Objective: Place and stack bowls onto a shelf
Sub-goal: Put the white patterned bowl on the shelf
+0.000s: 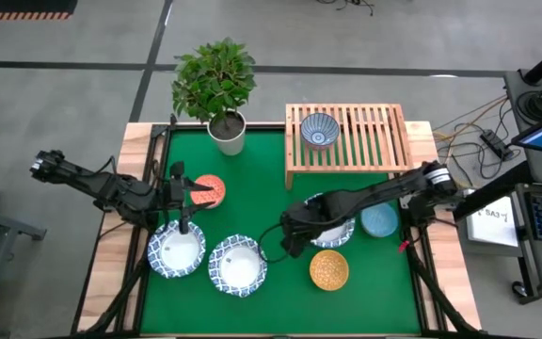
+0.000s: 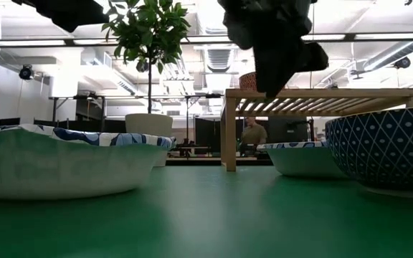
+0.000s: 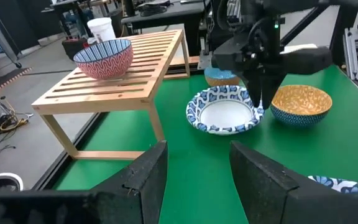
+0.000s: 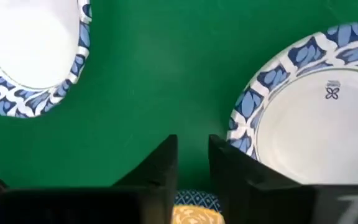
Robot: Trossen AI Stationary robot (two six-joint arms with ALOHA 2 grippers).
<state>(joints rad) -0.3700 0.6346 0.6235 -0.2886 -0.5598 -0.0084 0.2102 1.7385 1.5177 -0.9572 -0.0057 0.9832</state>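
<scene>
As its narrowly parted right end effector (image 1: 290, 229) hangs beside it, the wide white blue-rimmed paper bowl (image 1: 331, 222) on the green counter (image 1: 262, 193) looks light, flexible, matte and crushable; best pinched at the rim.

Both arms are dark, near black, built of slim jointed segments with bulkier rounded housings at the joints. The left pincer (image 3: 197, 180) has two broad, flat, matte black fingers with squared edges. The right pincer (image 4: 192, 171) has fingers of the same kind.

one bowl (image 1: 319, 130) on shelf (image 1: 384, 137); six tabled
</scene>
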